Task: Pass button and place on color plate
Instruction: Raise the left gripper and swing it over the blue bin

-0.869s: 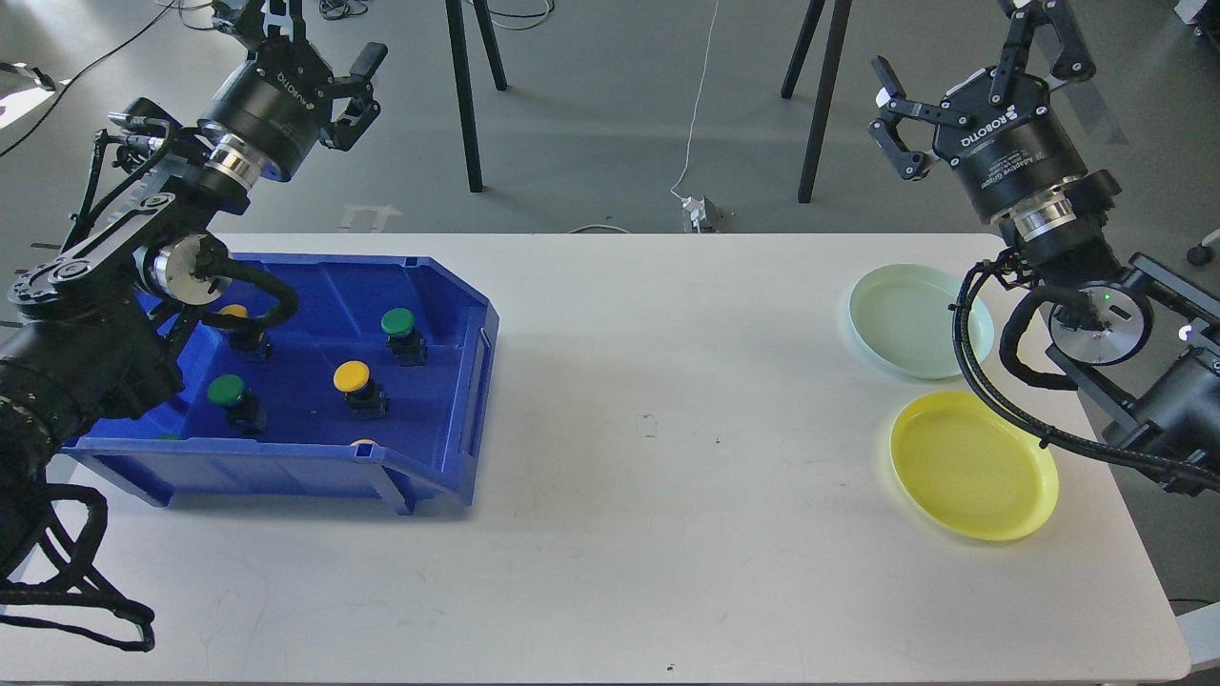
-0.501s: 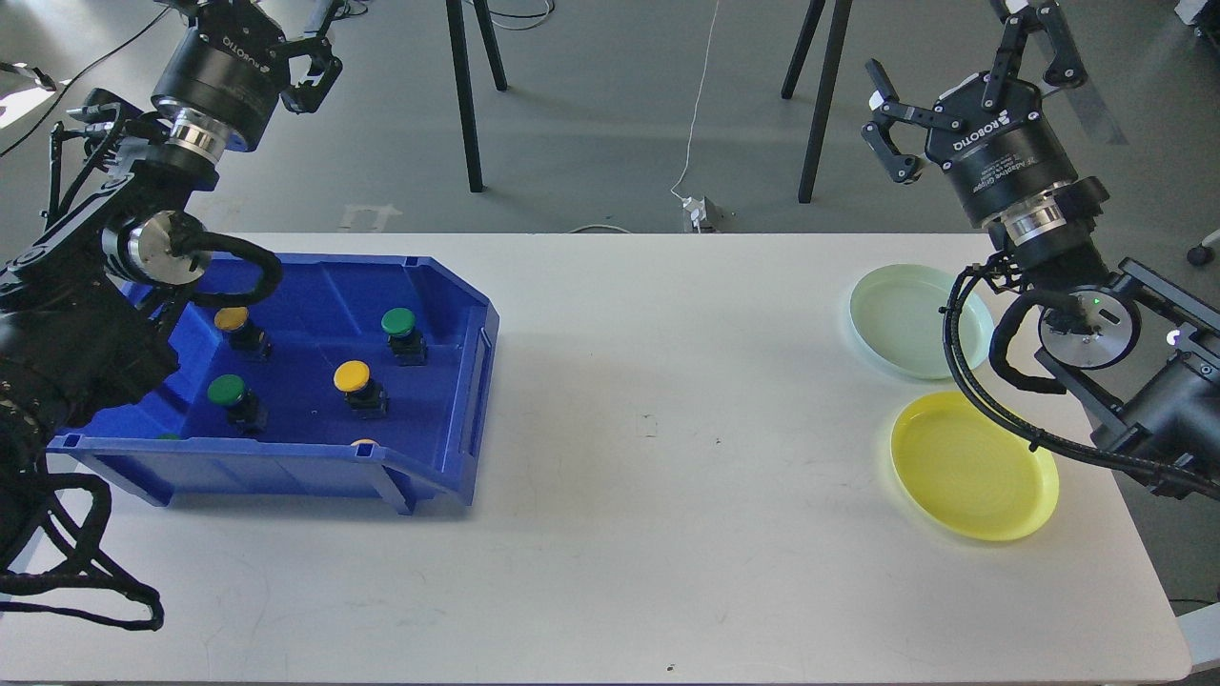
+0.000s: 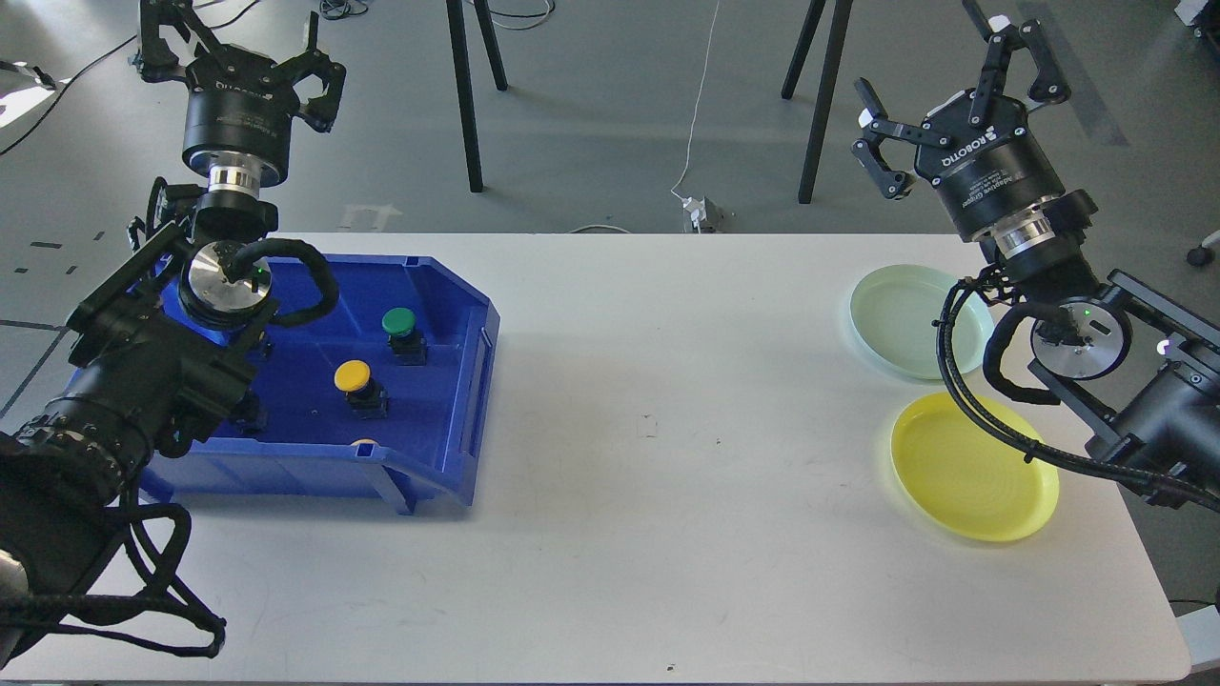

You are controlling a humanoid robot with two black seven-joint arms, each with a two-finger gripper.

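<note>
A blue bin [image 3: 457, 381] on the table's left holds a green-capped button [image 3: 399, 322] and a yellow-capped button [image 3: 353, 375]; a third cap peeks at the bin's front wall [image 3: 363, 443]. Other buttons are hidden behind my left arm. A pale green plate [image 3: 905, 319] and a yellow plate [image 3: 972, 467] lie at the table's right. My left gripper [image 3: 233, 57] is open and empty, high behind the bin's far left. My right gripper [image 3: 953, 81] is open and empty, raised beyond the pale green plate.
The white table [image 3: 648, 476] spans the view. Black tripod legs [image 3: 467, 95] and a white cable with a plug [image 3: 701, 210] are on the floor behind the table. My left arm covers the bin's left half.
</note>
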